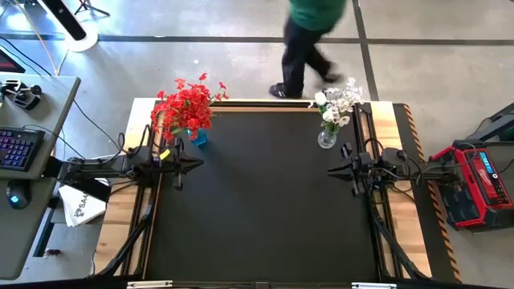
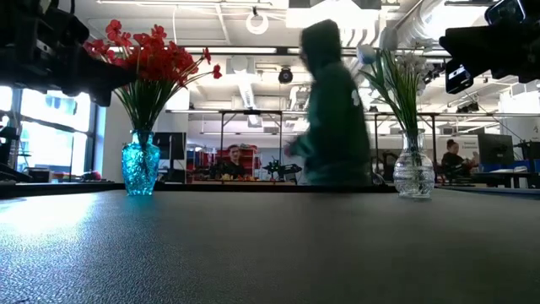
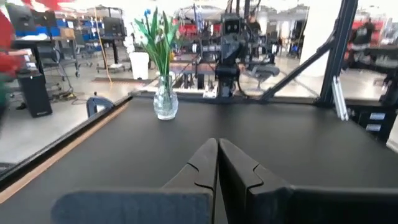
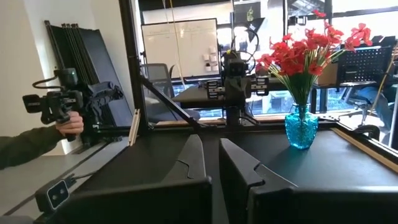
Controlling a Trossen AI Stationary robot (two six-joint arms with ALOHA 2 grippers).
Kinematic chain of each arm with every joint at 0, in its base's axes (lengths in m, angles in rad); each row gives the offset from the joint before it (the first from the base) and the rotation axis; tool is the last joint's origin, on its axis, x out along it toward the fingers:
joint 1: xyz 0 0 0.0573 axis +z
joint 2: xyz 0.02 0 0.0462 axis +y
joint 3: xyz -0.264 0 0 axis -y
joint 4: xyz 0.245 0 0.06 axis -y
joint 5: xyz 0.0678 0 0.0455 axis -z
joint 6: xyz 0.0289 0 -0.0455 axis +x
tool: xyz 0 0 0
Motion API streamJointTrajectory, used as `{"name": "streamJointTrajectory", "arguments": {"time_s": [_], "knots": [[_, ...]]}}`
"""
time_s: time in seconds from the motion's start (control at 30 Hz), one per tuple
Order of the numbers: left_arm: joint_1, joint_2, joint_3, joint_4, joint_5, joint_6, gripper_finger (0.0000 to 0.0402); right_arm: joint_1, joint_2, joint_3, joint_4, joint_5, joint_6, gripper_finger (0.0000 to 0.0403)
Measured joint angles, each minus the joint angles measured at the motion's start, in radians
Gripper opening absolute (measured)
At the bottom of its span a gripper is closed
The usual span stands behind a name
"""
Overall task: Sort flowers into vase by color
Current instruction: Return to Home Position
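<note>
Across the black table mat [image 1: 265, 217] in the high view: red flowers [image 1: 189, 104] standing in a blue vase [image 1: 197, 137] at the upper left, white flowers [image 1: 337, 103] standing in a transparent vase [image 1: 326, 139] at the upper right, well apart. At mid-left, just below the blue vase, left gripper [image 1: 196, 164] pressed fully closed and empty; at mid-right, right gripper [image 1: 332, 170] parted by a narrow slit, gripping nothing. Beyond the top edge, a person [image 1: 309, 40] in a green top crossing a grey floor; far left a desk [image 1: 48, 185] with a keyboard [image 1: 18, 148], far right a red toolbox [image 1: 474, 181] — and, in the right wrist view, a hand [image 4: 71, 124] holding a camera rig.
</note>
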Motion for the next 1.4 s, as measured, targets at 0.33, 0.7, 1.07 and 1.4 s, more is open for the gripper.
{"name": "streamJointTrajectory", "arguments": {"time_s": [0.33,0.7,1.07,1.4], "knots": [[0.0,0.004,0.0,-0.016,0.028,0.003,0.0,0.0,0.0,0.0,-0.004,0.006,-0.021,0.0],[0.0,0.004,0.0,-0.014,0.028,0.003,0.0001,0.0,0.005,0.0,-0.05,0.0,0.14,0.0],[0.0,0.004,0.0,-0.013,0.028,0.002,0.0001,0.0,0.005,0.0,-0.124,0.0,0.14,0.0],[0.0,0.004,0.0,-0.014,0.028,0.002,0.0001,0.0,0.005,0.0,-0.124,0.0,0.14,0.0]]}}
